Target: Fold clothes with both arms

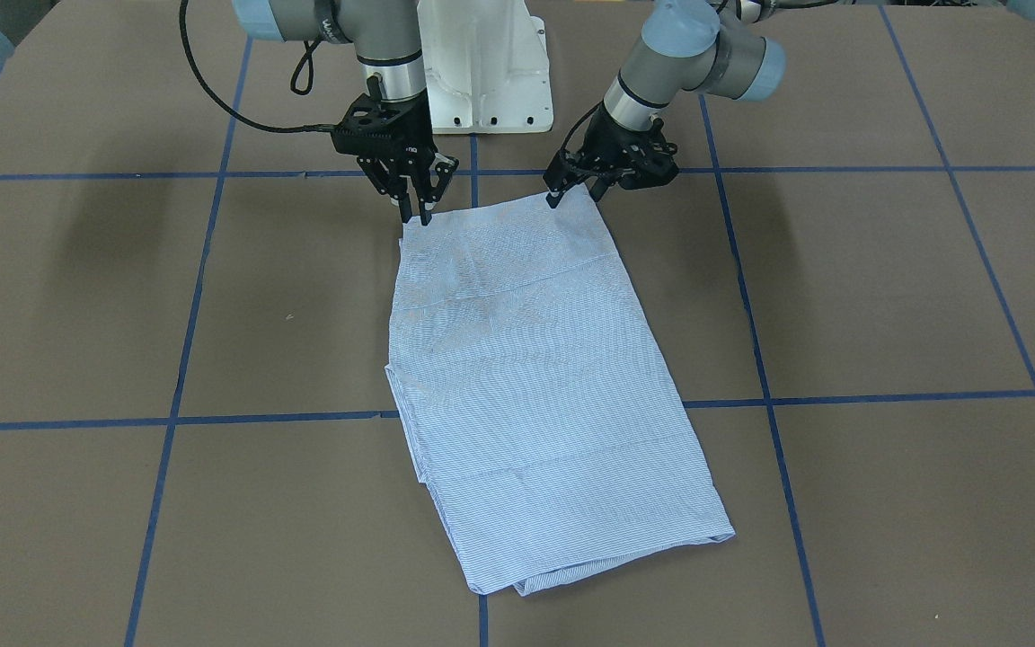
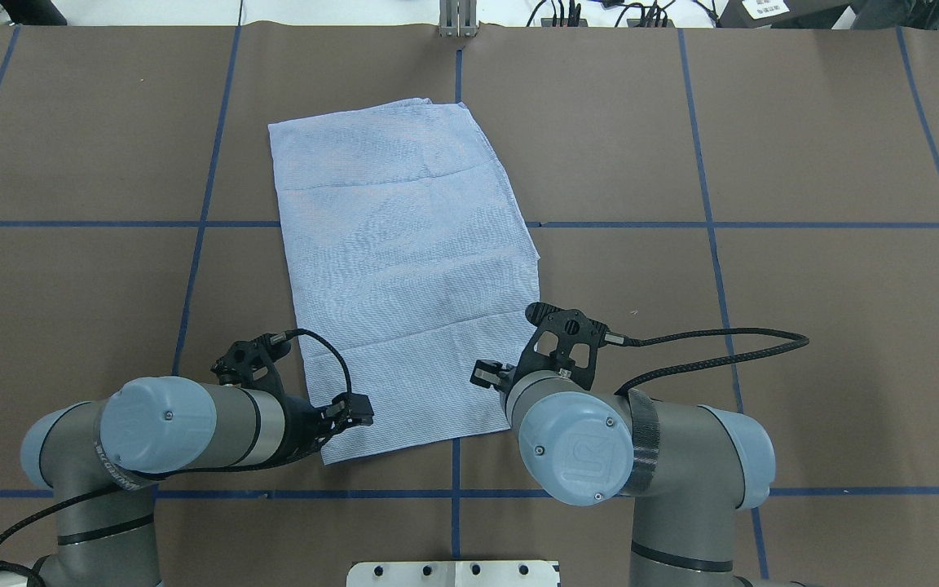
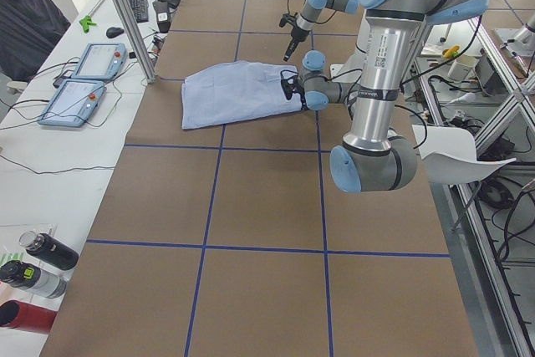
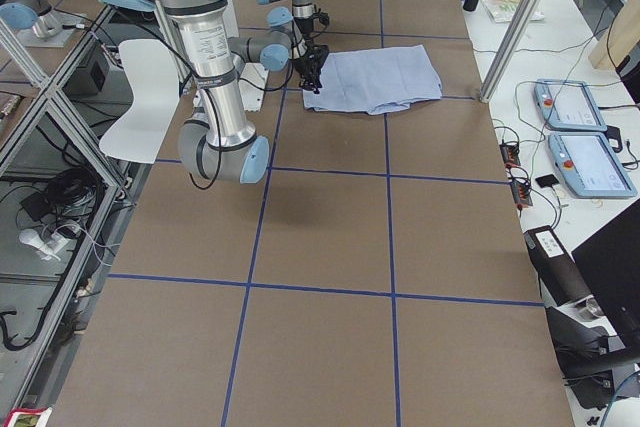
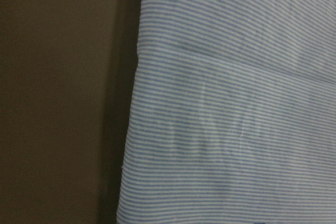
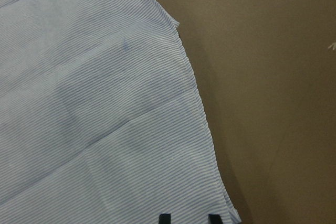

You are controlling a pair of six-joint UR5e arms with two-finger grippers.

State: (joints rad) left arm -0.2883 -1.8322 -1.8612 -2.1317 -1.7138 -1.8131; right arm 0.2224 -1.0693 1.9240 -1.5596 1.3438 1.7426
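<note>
Poised at the upper corners of the folded light-blue striped shirt point(image 1: 535, 377) on the brown desk point(image 1: 886, 288), the left end effector point(image 1: 574, 196) gapes wide, the right end effector point(image 1: 416, 216) only narrowly.

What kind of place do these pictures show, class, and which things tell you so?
Probably a robotics lab: two robot arms at a table gridded with blue tape, and teach pendants on a side bench.
</note>
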